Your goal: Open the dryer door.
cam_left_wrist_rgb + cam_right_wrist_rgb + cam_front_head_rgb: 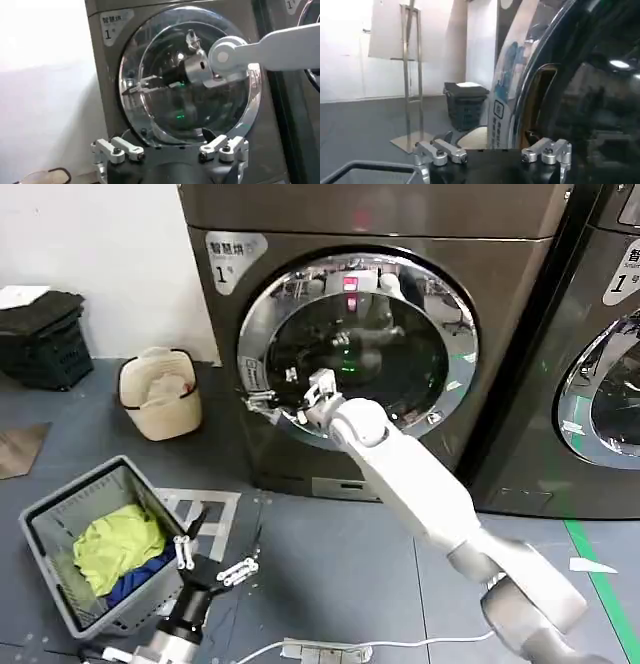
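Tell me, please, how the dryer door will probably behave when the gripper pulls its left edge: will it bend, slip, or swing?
The dryer door looks rigid, a chrome ring around dark glass, so it should swing as one piece rather than bend. Its polished rim may be slippery for the right gripper at the left edge. It probably feels fairly heavy.

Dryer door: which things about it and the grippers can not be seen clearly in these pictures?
- Inside of the drum: the dryer door has dark glass full of reflections in the head view.
- Contact of the right gripper with the chrome ring: its wrist hides this in the head view; the left wrist view cannot settle it.
- Whether the door is unlatched: the right wrist view shows a dark recess at the rim, not the latch.
- The left gripper is low, beside the basket.
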Controlling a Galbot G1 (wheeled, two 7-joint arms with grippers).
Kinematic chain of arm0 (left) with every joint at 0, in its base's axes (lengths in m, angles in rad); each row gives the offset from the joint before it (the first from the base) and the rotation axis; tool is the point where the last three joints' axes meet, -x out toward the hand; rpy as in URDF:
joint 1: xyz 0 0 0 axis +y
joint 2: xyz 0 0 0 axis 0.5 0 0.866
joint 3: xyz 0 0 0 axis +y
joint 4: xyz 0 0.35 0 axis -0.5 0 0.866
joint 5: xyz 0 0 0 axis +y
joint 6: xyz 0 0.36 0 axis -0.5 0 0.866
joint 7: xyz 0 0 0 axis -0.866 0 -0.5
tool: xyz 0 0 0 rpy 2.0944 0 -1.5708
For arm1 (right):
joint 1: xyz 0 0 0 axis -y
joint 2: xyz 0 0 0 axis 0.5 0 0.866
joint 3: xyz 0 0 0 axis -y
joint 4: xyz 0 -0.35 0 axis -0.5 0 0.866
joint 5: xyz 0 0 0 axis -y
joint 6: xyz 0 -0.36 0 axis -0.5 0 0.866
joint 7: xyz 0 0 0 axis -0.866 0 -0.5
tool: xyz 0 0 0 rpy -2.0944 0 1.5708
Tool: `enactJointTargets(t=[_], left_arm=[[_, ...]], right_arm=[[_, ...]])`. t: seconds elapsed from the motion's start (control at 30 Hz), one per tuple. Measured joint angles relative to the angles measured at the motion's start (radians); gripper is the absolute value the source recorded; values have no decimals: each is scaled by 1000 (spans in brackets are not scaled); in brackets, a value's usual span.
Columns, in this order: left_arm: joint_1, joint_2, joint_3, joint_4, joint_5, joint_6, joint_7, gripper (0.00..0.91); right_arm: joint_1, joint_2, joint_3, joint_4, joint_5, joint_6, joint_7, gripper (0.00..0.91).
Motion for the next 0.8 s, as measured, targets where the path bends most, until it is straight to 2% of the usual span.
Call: enactJointTargets(t=[0.8], left_arm=[[-3, 1, 0, 3, -1, 0, 0, 907]], right_arm=[[3, 7, -17, -19, -1, 27, -108, 907]])
